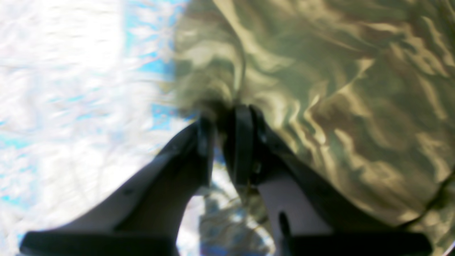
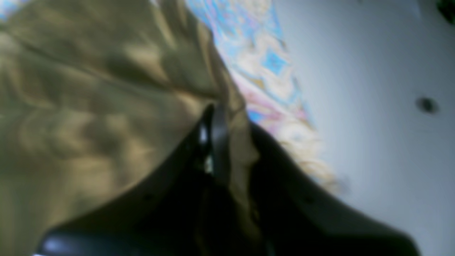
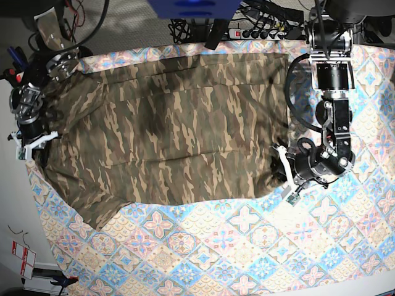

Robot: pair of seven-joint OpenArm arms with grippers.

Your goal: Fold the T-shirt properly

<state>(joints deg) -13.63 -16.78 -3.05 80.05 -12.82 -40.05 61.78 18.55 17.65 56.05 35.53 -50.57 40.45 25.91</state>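
T-shirt (image 3: 173, 129) in camouflage print, spread wide and mostly flat over patterned cloth (image 3: 247, 246), filling upper half of base view (one sleeve trailing toward lower left). Left gripper (image 1: 224, 121) nearly closed, pinching bunched shirt edge at its tips; in base view at shirt's right border (image 3: 281, 166). Right gripper (image 2: 222, 121) clamped tight on fold of same fabric (wrist view blurred), at shirt's left border (image 3: 37, 145). Cloth visible past shirt edge in both wrist views; pale floor (image 2: 373, 106) beyond cloth.
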